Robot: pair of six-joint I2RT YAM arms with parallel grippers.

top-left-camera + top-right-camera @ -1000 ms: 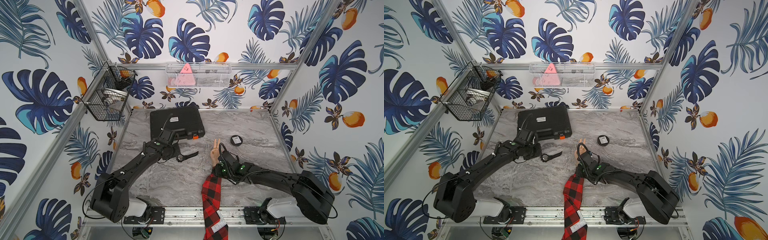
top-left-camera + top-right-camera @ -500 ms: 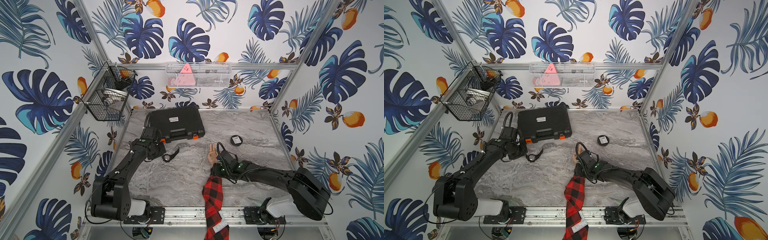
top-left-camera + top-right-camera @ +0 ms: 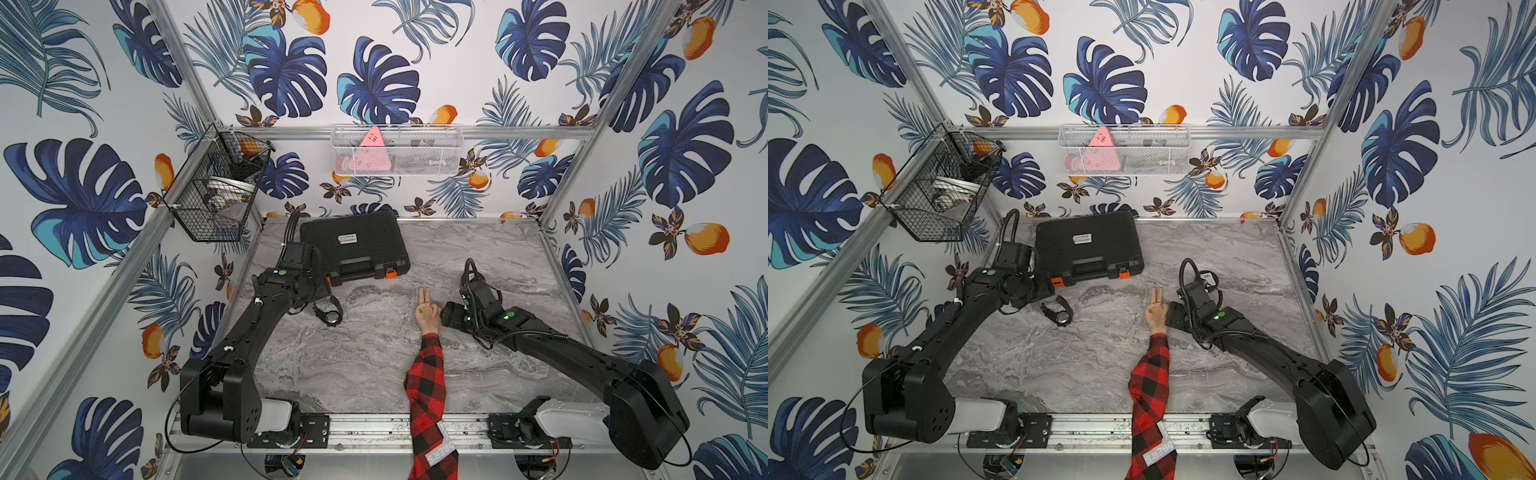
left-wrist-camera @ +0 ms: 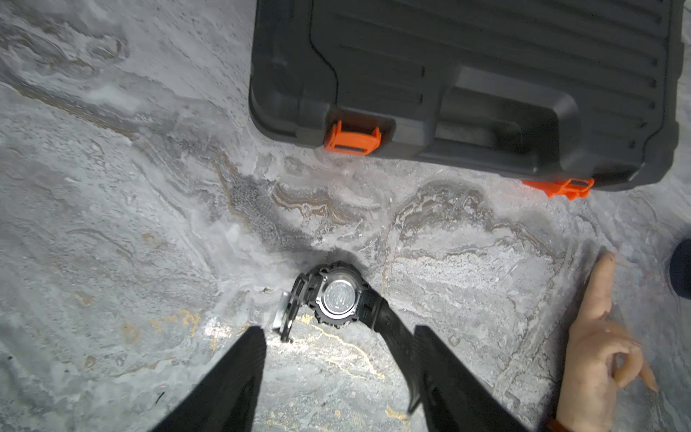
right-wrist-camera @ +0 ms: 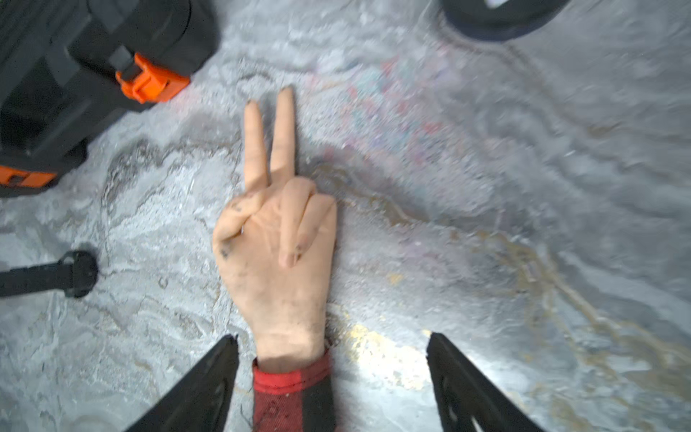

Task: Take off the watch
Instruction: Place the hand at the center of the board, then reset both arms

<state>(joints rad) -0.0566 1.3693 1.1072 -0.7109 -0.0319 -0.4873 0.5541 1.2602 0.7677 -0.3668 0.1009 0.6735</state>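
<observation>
Left wrist: I've released the watch (image 4: 338, 299) onto the surface (image 4: 112, 224), left end effector (image 4: 338, 330) wide; right end effector (image 5: 331, 336) opened too; room up to the case (image 4: 467, 74).

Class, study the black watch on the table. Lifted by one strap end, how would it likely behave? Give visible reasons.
The watch lies unbuckled with its strap curved, so it would probably flop and dangle, not stay stiff. Its chunky case looks heavier than the strap, so it would likely hang case-down.
</observation>
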